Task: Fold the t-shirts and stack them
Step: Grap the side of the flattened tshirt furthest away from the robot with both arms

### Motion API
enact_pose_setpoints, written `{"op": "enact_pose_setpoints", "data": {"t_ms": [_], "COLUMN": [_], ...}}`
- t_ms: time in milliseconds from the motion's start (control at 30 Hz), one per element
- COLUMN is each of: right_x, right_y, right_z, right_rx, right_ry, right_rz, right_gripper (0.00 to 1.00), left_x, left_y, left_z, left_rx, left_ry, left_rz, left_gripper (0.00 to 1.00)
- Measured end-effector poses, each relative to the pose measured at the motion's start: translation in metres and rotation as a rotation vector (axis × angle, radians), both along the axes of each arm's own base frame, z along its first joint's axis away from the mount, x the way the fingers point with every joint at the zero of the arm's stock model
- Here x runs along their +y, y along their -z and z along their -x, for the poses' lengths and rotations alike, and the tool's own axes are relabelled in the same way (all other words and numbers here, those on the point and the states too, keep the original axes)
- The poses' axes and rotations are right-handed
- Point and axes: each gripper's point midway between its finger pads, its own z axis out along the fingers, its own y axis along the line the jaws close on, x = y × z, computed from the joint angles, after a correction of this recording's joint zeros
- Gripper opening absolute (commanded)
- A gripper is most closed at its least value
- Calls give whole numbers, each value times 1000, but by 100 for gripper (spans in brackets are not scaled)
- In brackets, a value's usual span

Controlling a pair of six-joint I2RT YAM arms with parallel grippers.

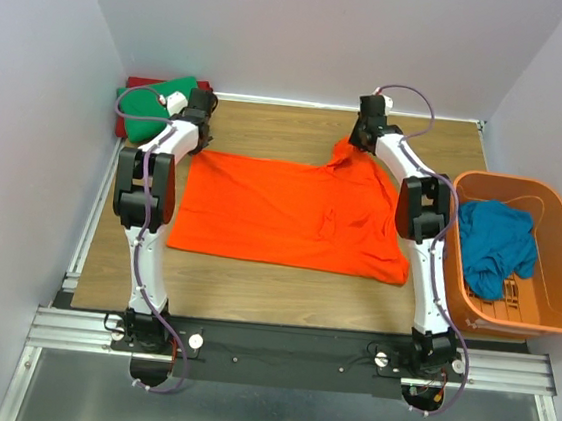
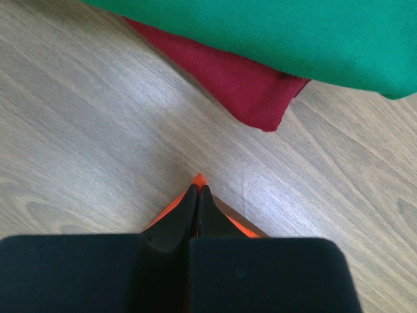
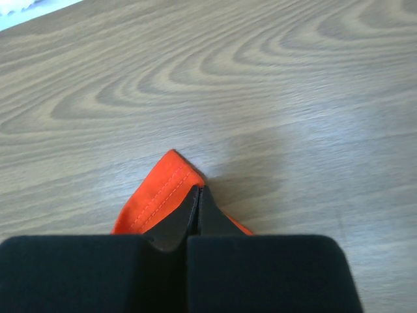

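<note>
Nearest the lens, at 6 o'clock of the left wrist view: left gripper (image 2: 197, 193), black jaws pressed together with no gap, clamped on a small corner of the bright orange cloth t-shirt (image 1: 290, 217), an orange tip poking out toward 12 o'clock just past the fingertips. Much the same at 6 o'clock of the right wrist view: right gripper (image 3: 197, 193), black jaws closed tight, pinching a stitched hem fold of the same garment, with the hem showing at 10 o'clock of the fingertips. From above, spread mostly flat across the middle of the pale wooden table (image 1: 252, 293), with the left pinch at its 10 o'clock corner and the right pinch at its 1 o'clock edge, where the cloth is gathered into a small peak. At 10 o'clock of the table, near the left pinch but apart from the orange cloth: folded green cloth t-shirt (image 2: 293, 32) lying on top of a folded dark red cloth t-shirt (image 2: 241, 85), red edges peeking out underneath. At 3 o'clock, off the table's edge and beside the right arm: rigid orange plastic basket (image 1: 510, 180), holding a crumpled teal blue cloth t-shirt (image 1: 494, 243), unfolded.
</note>
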Motion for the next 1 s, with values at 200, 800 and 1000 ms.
{"op": "enact_pose_setpoints", "data": {"t_ms": [200,800,1000], "right_x": [-21,-45,-47], "right_y": [-19,-50,-94], "right_z": [-12,-18,-2], "right_rx": [-33,-87,-130], "right_ry": [34,50,47], "right_rz": [12,-23,-35], "right_gripper": [1,1,1], "left_x": [4,5,-2], "left_y": [-1,-21,-26], "left_z": [-3,-25,-33], "left_rx": [-12,-86,-114], "left_ry": [-3,61,126], "left_rz": [6,50,69], "left_gripper": [0,0,0]}}
